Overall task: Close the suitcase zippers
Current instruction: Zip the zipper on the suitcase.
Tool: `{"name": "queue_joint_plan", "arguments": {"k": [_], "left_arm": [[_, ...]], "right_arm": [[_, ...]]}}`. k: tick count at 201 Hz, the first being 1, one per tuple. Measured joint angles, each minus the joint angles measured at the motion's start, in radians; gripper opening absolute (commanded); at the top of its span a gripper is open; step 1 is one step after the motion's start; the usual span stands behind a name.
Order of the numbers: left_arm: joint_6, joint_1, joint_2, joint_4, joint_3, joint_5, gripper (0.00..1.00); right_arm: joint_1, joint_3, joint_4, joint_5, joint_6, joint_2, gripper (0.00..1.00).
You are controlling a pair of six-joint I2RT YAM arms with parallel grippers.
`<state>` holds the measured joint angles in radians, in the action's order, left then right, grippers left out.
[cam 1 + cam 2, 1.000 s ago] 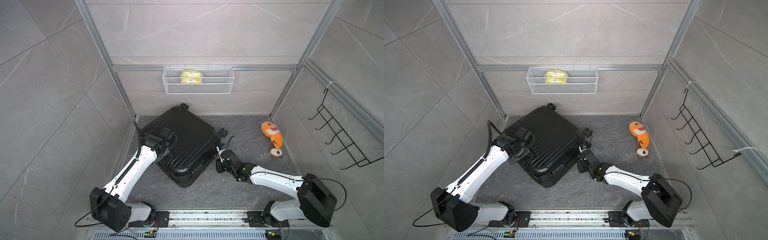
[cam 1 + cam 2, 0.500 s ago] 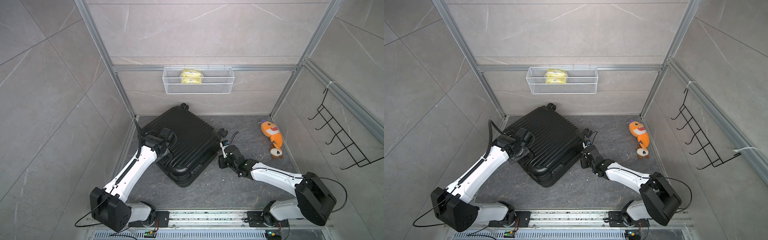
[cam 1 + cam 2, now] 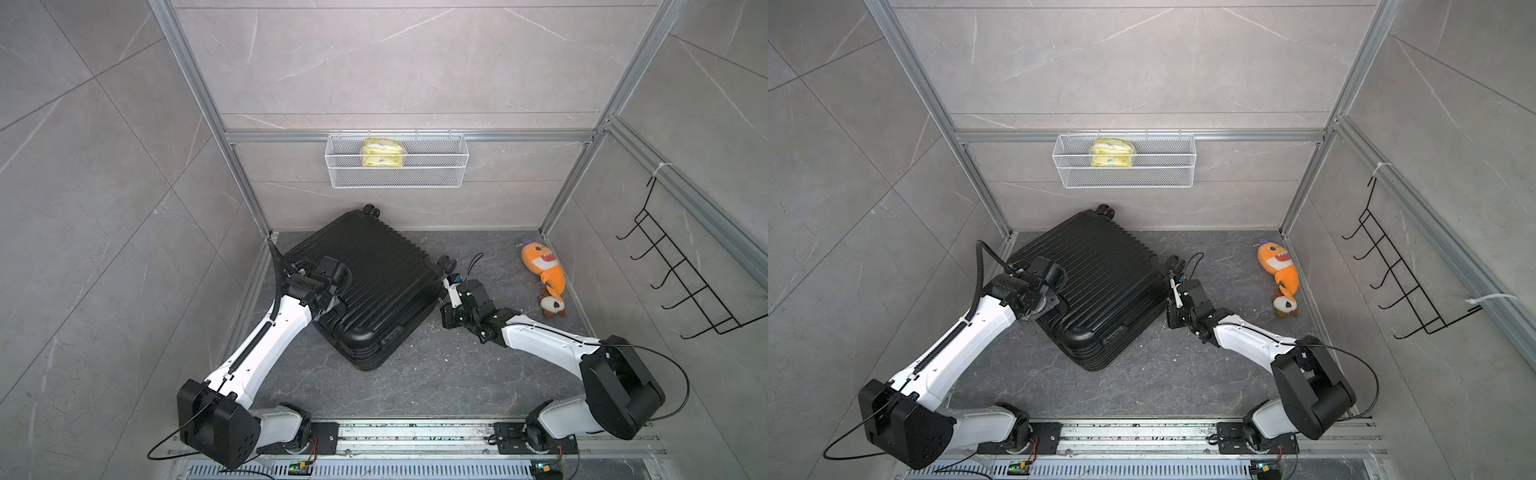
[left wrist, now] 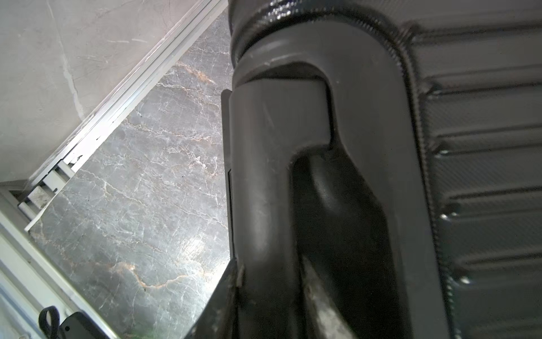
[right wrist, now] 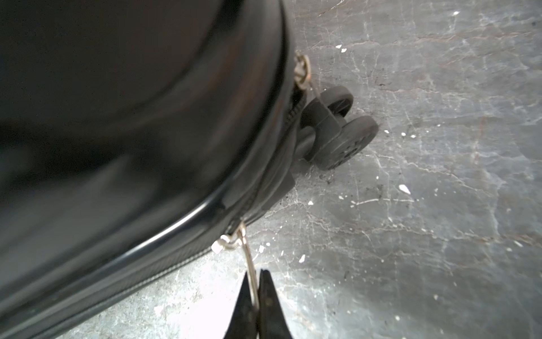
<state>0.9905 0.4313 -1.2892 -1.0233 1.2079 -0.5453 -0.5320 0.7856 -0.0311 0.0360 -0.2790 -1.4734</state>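
Right wrist view: right claw (image 5: 256, 274) pressed together on the pull ring (image 5: 248, 258) of the zippers (image 5: 164, 271), at a corner of the suitcase (image 3: 374, 282), centre-left on the worktop (image 3: 415, 382). Meanwhile the left claw (image 4: 272, 299) pinches the handle (image 4: 258, 176). Step: drawing the zippers shut. Next, judged: haul round the corner toward the wheel (image 5: 343, 141). Since a second ago, right claw has advanced up-frame; suitcase has shifted slightly.

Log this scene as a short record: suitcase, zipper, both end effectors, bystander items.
suitcase: black ribbed hard-shell, lying flat on the floor
zipper pull: metal loop on the seam, near a caster wheel
right end effector: shut on the zipper pull
left end effector: clamped on the handle
plush toy: orange, on the floor, apart from the suitcase
wire basket: on the back wall, holds a yellow packet
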Motion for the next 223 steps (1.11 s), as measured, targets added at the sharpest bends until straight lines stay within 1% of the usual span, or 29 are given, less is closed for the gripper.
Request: {"name": "queue_joint_plan", "arguments": {"k": [47, 81, 110, 158, 223], "left_arm": [[-0.035, -0.006, 0.019, 0.038, -0.024, -0.004, 0.12], [-0.117, -0.018, 0.042, 0.082, -0.049, 0.008, 0.12], [-0.157, -0.035, 0.079, 0.144, -0.089, 0.027, 0.08], [-0.214, -0.061, 0.081, 0.177, -0.093, 0.059, 0.00], [-0.263, -0.076, 0.081, 0.244, -0.106, 0.110, 0.00]], "right_arm": [[0.056, 0.000, 0.019, 0.076, 0.014, -0.006, 0.00], [0.112, 0.004, 0.020, 0.114, 0.022, -0.008, 0.00], [0.141, 0.010, 0.002, 0.177, 0.037, -0.011, 0.00], [0.193, 0.054, -0.041, 0.295, 0.060, -0.048, 0.00], [0.259, 0.109, -0.082, 0.431, 0.062, -0.106, 0.00]]}}
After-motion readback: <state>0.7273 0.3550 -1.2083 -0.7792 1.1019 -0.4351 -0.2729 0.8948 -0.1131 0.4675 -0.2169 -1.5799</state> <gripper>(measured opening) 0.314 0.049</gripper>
